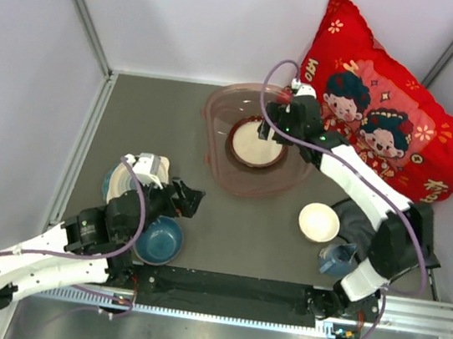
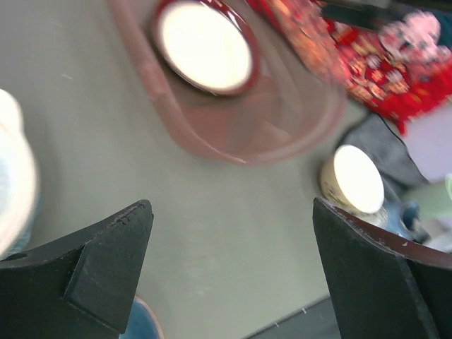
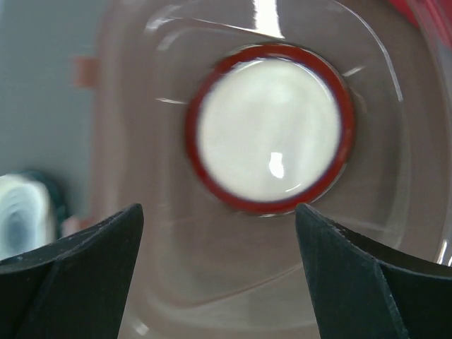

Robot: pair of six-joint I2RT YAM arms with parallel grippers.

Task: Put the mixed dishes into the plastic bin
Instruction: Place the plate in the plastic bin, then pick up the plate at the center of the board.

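Dishes sit around the grey bench [image 1: 236,221] in the top view, and one is already in the plastic bin [image 1: 217,118], which stands at 12 o'clock from the bench's middle: a red-rimmed white plate [image 1: 257,143] lies flat on its floor. The right claw [image 1: 275,126] hangs over the bin's 1 o'clock side, released. Its wrist view shows what the top view cannot, both fingers [image 3: 78,275] spread wide with nothing between them and the plate straight below in the gap. The left claw [image 1: 191,200] is at 8 o'clock over bare bench, likewise released and holding nothing. Its own view looks between the parted fingers [image 2: 106,268] across the bench to the bin, though blurred. The cream-white bowl [image 1: 318,223] sits upright at 4 o'clock, just beside the dark grey cloth [image 1: 357,215], with the small blue mug [image 1: 336,259] near it at 5 o'clock. Only the top view and the left wrist view take these in. The blue bowl [image 1: 162,240] shows whole only from above, at 7 o'clock beside the left arm, and is a mere sliver at the bottom edge of the left wrist view. A teal plate [image 1: 113,181] lies at 9 o'clock, partly hidden under the left wrist, and whether it touches the blue bowl cannot be told. The red cartoon-print pillow [image 1: 387,108] leans in the 2 o'clock corner behind the bin.
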